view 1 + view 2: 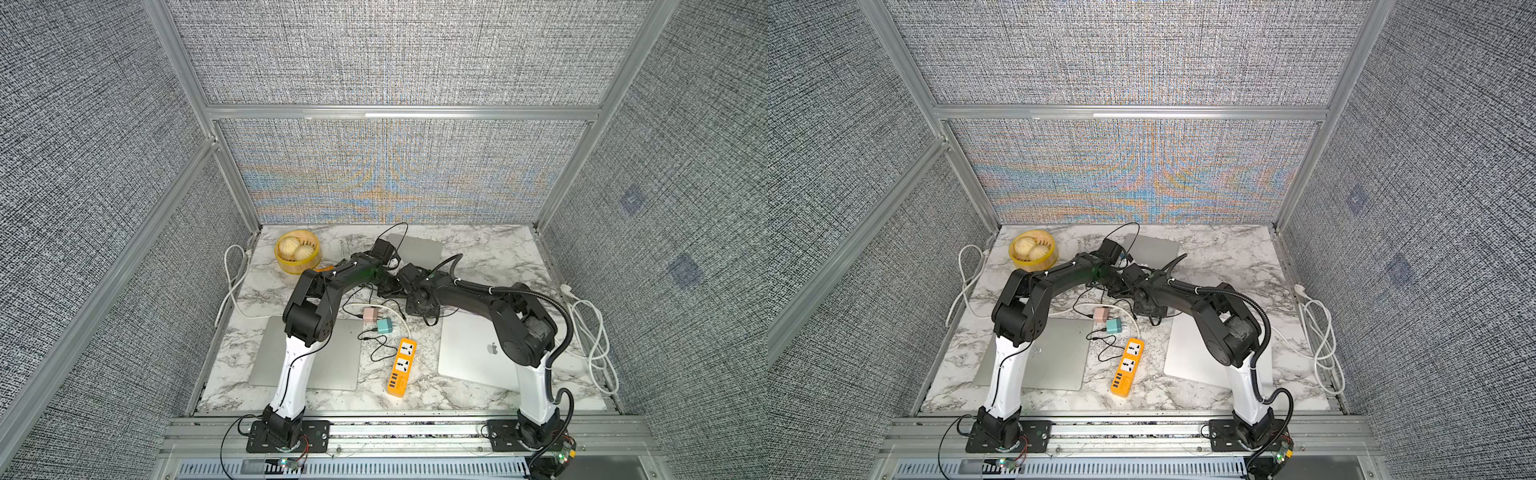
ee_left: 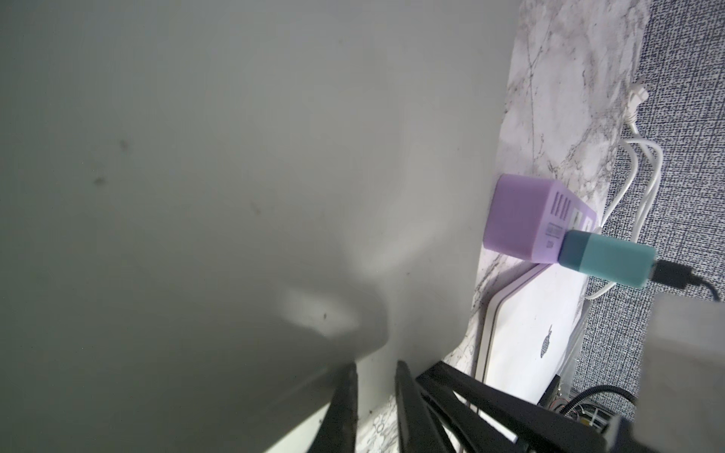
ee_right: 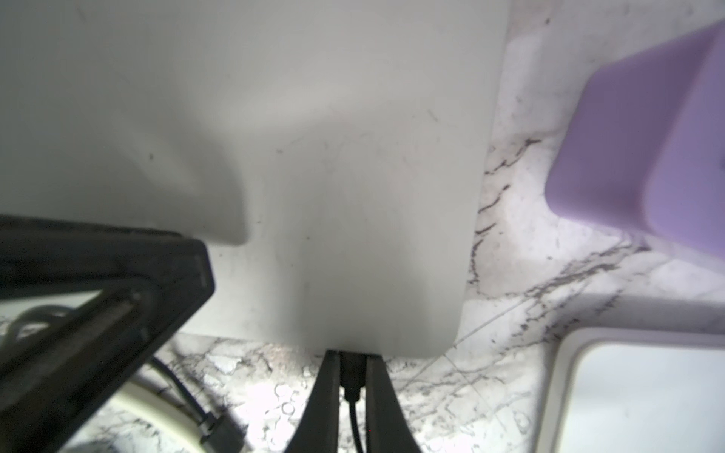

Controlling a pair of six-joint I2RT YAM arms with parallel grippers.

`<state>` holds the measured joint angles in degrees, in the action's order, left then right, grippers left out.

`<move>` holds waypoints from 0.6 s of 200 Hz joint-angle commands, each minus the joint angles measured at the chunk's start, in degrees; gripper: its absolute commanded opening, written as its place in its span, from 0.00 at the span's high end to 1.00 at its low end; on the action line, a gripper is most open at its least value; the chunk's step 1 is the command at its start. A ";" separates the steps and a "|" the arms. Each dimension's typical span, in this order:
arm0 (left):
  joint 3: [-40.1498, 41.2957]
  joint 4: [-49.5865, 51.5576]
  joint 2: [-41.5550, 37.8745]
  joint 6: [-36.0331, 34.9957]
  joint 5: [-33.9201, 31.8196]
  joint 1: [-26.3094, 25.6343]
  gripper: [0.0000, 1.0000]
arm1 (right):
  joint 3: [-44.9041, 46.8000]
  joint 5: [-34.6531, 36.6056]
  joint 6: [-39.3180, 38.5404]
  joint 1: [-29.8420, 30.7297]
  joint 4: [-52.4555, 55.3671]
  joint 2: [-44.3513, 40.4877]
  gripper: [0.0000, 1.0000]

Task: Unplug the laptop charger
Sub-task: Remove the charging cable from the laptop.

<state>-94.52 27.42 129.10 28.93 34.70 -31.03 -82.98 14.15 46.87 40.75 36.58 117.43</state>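
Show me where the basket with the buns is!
In both top views, the yellow basket of buns sits in the far left corner of the marble table, a little to the left of the far laptop.
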 commanded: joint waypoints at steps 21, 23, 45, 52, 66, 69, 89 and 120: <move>0.68 1.88 0.19 0.07 -2.44 0.00 0.81 | 3.18 -2.73 1.09 0.31 0.32 -2.07 0.90; 0.62 1.92 0.25 0.07 -2.40 0.00 0.81 | 3.46 -3.08 1.35 0.12 -0.04 -2.24 0.90; 0.58 2.09 0.34 -0.01 -2.47 -0.03 0.81 | 5.63 -5.76 3.44 -0.78 -2.84 -3.80 0.90; 0.65 2.11 0.34 -0.01 -2.51 -0.08 0.81 | 5.20 -5.98 3.04 -0.78 -2.56 -3.72 0.90; 0.58 2.07 0.43 0.08 -2.46 -0.03 0.81 | 3.19 -5.82 1.72 -0.58 -0.03 -2.46 0.90; 0.57 2.07 0.41 0.12 -2.39 -0.01 0.81 | 2.88 -5.80 1.59 -0.57 0.36 -2.15 0.90; 0.44 2.00 0.59 0.26 -2.36 -0.03 0.81 | 2.21 -6.68 0.61 -0.54 1.59 -0.12 0.91; 0.30 2.02 0.57 0.34 -2.40 -0.03 0.81 | -0.19 -6.45 -0.80 0.38 4.34 2.23 0.91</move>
<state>-94.28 27.07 129.08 29.17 34.87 -31.03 -82.19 11.05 47.59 40.27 36.01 117.62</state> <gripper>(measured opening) 0.189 0.106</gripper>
